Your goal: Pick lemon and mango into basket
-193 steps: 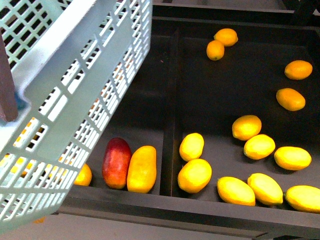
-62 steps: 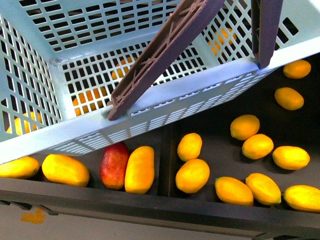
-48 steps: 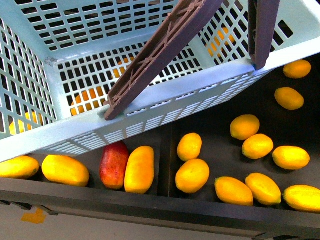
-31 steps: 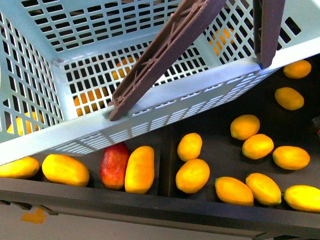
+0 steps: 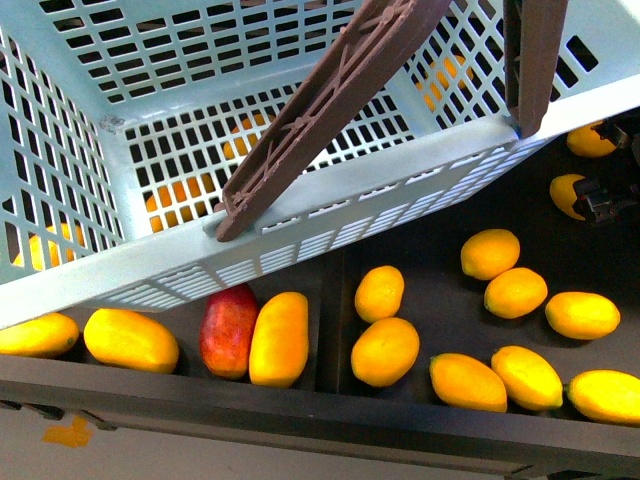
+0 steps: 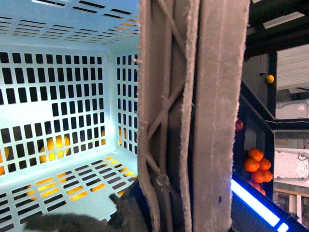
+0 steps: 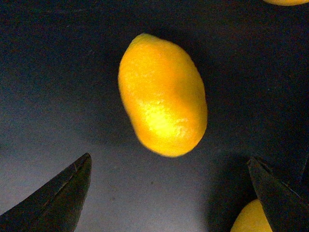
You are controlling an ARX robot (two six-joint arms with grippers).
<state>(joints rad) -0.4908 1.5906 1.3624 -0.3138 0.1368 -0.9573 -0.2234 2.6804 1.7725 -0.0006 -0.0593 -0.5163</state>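
- The basket (image 5: 330,215) fills the upper left of my front view. It hangs tilted above the tray's left compartment and far side, and yellow-orange fruit shows through its slots.
- The dark tray (image 5: 300,405) lies beneath it, split by a divider (image 5: 338,290) into a left and a right compartment.
- Two brown handles (image 5: 320,110) rise from the basket's rim. In my left wrist view they stand pressed together right in front of the camera.
- The left claw (image 6: 129,215) shows only as a dark blurred shape at the foot of those handles. It is clamped on them and carries the basket.
- The right claw (image 5: 605,203) sits at the tray's right edge. Its fingers (image 7: 58,198) are spread wide, with the lemon (image 7: 163,94) lying on the tray floor just beyond the tips, touching neither.
- The mango (image 5: 280,338) lies in the left compartment by the front edge, near the divider and touching a red mango (image 5: 228,330). Two more yellow mangoes (image 5: 130,340) lie towards the front left corner.
- The other lemons (image 5: 385,350) are scattered over the right compartment, most of them along its front edge.
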